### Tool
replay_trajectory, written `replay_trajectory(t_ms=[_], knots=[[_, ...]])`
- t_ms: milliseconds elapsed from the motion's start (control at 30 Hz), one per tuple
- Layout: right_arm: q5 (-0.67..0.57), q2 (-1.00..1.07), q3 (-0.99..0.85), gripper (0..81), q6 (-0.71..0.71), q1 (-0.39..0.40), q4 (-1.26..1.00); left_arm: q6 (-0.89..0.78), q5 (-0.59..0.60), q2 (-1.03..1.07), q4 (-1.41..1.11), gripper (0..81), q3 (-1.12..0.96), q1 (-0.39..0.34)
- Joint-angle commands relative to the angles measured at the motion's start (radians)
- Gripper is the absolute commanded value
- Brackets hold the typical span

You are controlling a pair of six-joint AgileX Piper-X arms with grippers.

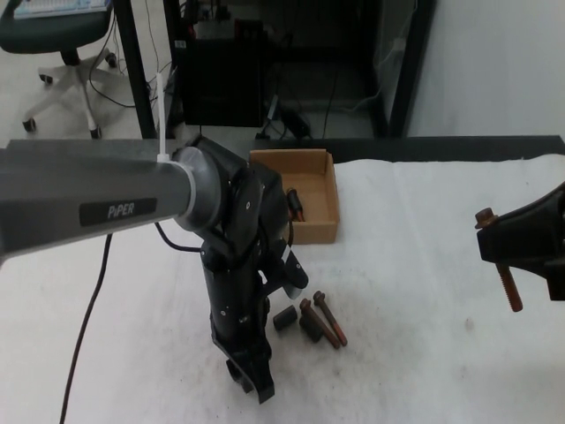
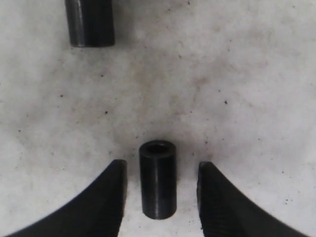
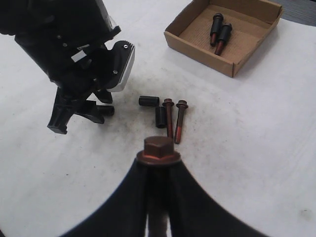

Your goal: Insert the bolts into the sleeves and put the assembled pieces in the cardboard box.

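- Two black, ribbed fingers (image 2: 111, 197) of the left gripper (image 2: 163, 170) stand spread either side of a short dark sleeve (image 2: 158, 180). A gap shows on each side, so they do not pinch it.
- That sleeve is a smooth, dull metal cylinder lying on its side, with its bore open at one end. A second sleeve (image 2: 90, 22) of the same make lies apart from it on the bench.
- On the high view the left gripper sits at about eight o'clock from the loose parts.
- The right gripper (image 3: 159, 165) is pressed together on a rusty brown bolt (image 3: 161, 150). It pinches the shank just under the flanged hexagonal head and holds the bolt above the bench.
- From the loose parts, that held bolt is at about three o'clock and well apart.
- Two more bolts (image 3: 174, 118), long and reddish brown with hexagonal heads, lie side by side. A sleeve (image 3: 160, 117) touches them and another (image 3: 148, 101) lies just beside.
- The cardboard box (image 1: 318, 231), plain brown and open-topped, sits at about twelve o'clock from those loose parts.
- Inside it lie two assembled pieces (image 3: 218, 30), each with a dark sleeve over a reddish shank.
- The bench cover (image 1: 424, 353) is white, matt and flecked with dark specks.
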Motion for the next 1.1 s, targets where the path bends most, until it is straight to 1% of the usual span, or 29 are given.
replay_trajectory(t_ms=[0, 133, 167, 233, 300, 333, 467, 567, 700, 767, 800, 833, 933, 1067], knots=[[-0.011, -0.009, -0.002, 0.8, 0.000, 0.001, -0.005, -0.008, -0.008, 0.014, 0.014, 42.4, -0.001, 0.002], [-0.011, -0.009, -0.002, 0.8, 0.000, 0.001, -0.005, -0.008, -0.004, 0.021, 0.013, 41.7, -0.001, 0.002], [-0.011, -0.009, -0.002, 0.8, 0.000, 0.001, -0.005, -0.008, -0.004, 0.021, 0.013, 38.3, -0.001, 0.002], [-0.011, -0.009, -0.002, 0.8, 0.000, 0.001, -0.005, -0.008, -0.004, 0.024, 0.013, 25.7, -0.001, 0.002], [-0.011, -0.009, -0.002, 0.8, 0.000, 0.001, -0.005, -0.003, -0.004, 0.024, 0.013, 6.9, -0.001, 0.002], [-0.011, -0.009, -0.002, 0.8, 0.000, 0.001, -0.005, -0.003, -0.004, 0.024, 0.009, 0.3, -0.001, 0.002], [-0.011, -0.009, -0.002, 0.8, 0.000, 0.001, -0.005, -0.021, 0.000, 0.024, -0.014, 0.4, -0.001, 0.002], [-0.011, -0.009, -0.002, 0.8, 0.000, 0.001, -0.005, -0.091, 0.000, 0.006, -0.035, 0.4, -0.003, 0.002], [-0.013, -0.009, -0.002, 0.8, 0.010, 0.001, -0.042, -0.166, -0.005, -0.075, -0.084, 0.3, -0.003, 0.002], [-0.017, -0.009, -0.002, 0.8, 0.097, 0.001, -0.107, -0.216, -0.015, -0.143, -0.127, 0.3, -0.001, 0.007], [-0.034, -0.009, -0.002, 0.8, 0.168, 0.001, -0.158, -0.244, -0.015, -0.172, -0.153, 0.3, -0.001, 0.008], [-0.059, -0.009, -0.002, 0.8, 0.236, 0.001, -0.213, -0.278, -0.015, -0.212, -0.183, 0.3, -0.001, 0.011], [-0.143, -0.009, -0.002, 0.8, 0.368, 0.001, -0.381, -0.329, 0.003, -0.332, -0.273, 0.3, -0.001, 0.010], [-0.210, -0.006, -0.002, 0.8, 0.507, 0.001, -0.574, -0.434, 0.146, -0.503, -0.417, 0.3, 0.019, 0.010]])
